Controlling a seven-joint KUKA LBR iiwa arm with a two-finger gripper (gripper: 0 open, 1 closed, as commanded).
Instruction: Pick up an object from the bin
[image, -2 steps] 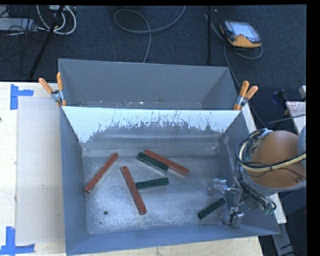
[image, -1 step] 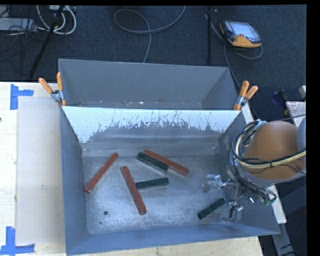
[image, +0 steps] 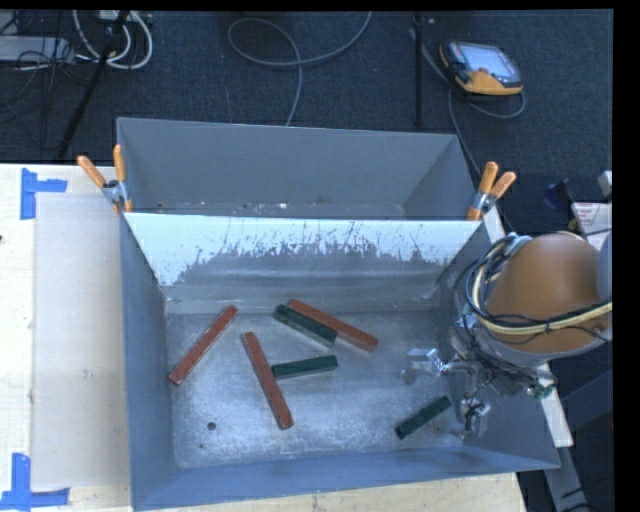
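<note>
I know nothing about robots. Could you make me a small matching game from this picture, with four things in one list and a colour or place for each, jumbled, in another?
Things:
1. far-left stick
2. front-right stick
3. bin
4. gripper

Colour or place:
A. grey
B. dark green
C. red-brown
D. reaches in from the right

Pairs: 1-C, 2-B, 3-A, 4-D.

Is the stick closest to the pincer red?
No, the stick beside the pincer is dark green; the red sticks lie farther left in the bin.
</note>
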